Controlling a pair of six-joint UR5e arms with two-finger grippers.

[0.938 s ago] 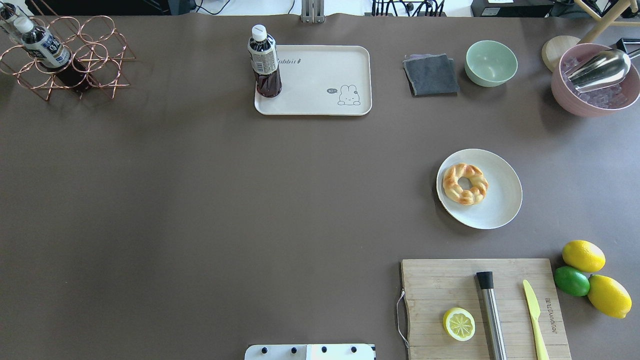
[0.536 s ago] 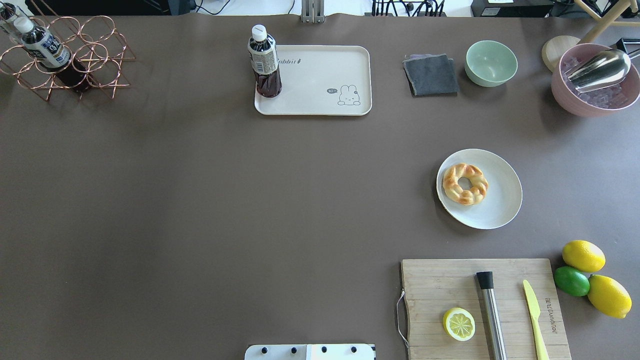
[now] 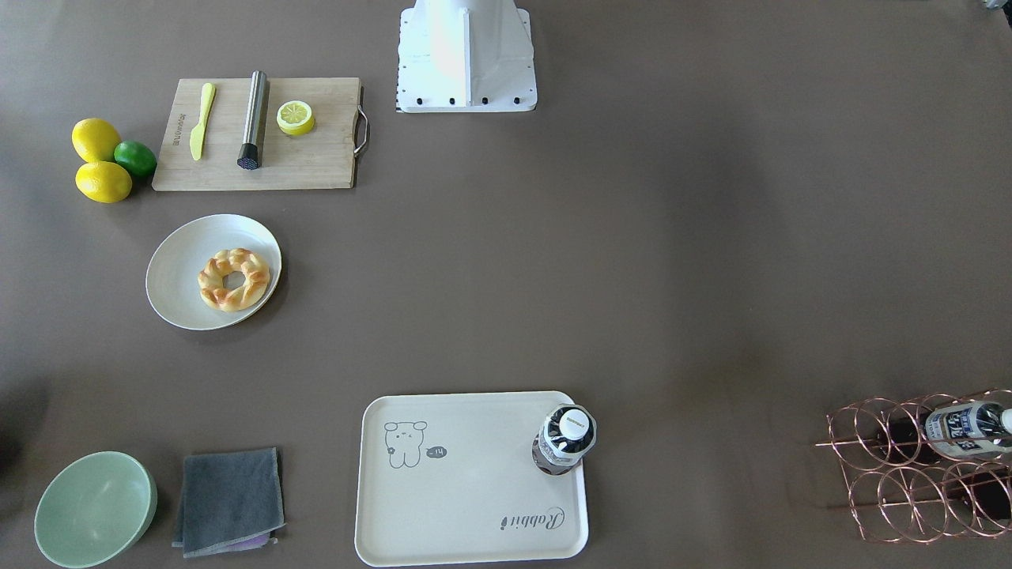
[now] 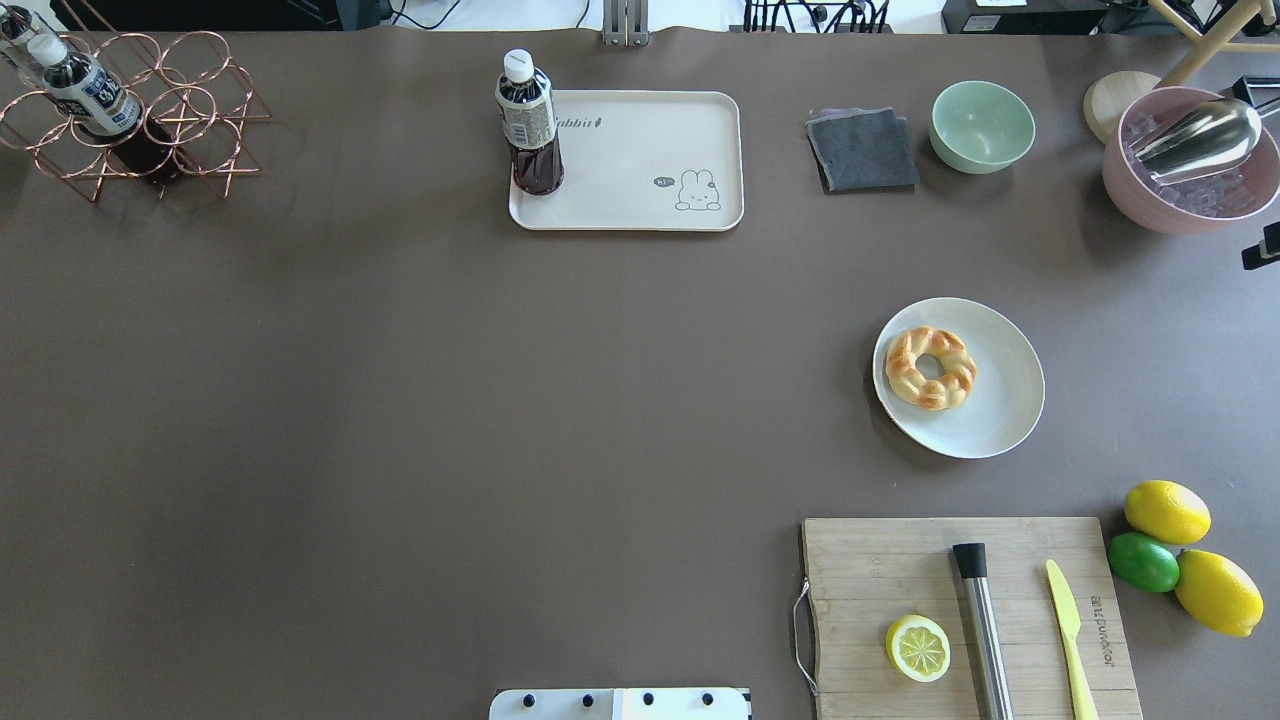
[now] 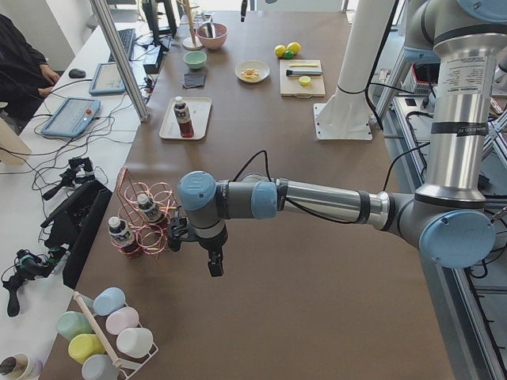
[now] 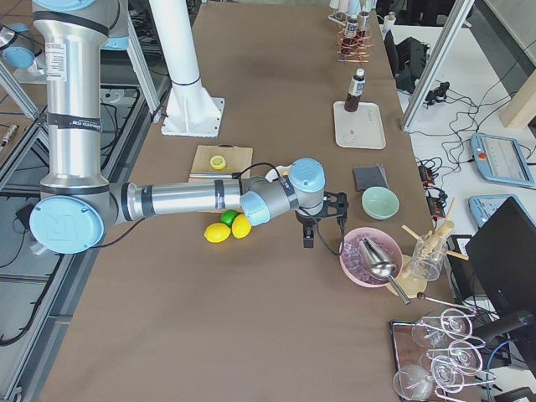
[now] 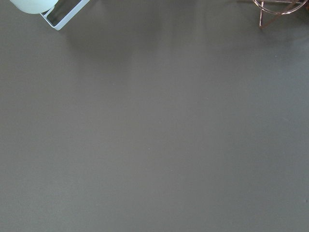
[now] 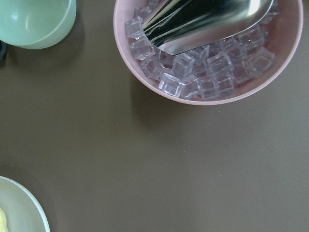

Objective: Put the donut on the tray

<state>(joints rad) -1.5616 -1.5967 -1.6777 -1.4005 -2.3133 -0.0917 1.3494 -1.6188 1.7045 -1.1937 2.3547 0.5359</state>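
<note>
Since the earlier overhead pictures one change is to be noted: a dark piece of the right arm (image 4: 1262,246) has come in at the right edge, just below the pink bowl (image 4: 1125,195) of ice. Nothing on the table has been shifted.

From the right-end camera the right gripper (image 6: 323,228) is seen hanging just beside that bowl. Nothing can be made out in it, and how wide its jaws stand cannot be told. Its wrist camera is pointed straight down, and the rim of the white plate (image 8: 21,208) is caught in the lower left corner of that view.

The donut (image 4: 930,367) is thus placed toward the table's middle from the gripper, and a little nearer the robot's base. It is laid flat on the plate, on the half turned toward the table's middle. As a ring, it has no long axis to be lined up with.

Farther off, on the table's far side and beyond the donut from the gripper, the tray (image 4: 640,170) is found, with a bottle (image 4: 530,125) stood at its left-hand end.

Farthest of all, the left gripper (image 5: 212,265) is held by the wire rack (image 5: 150,214) at the table's left end, and its opening cannot be told. The right arm is judged much the nearer one for the pick.
</note>
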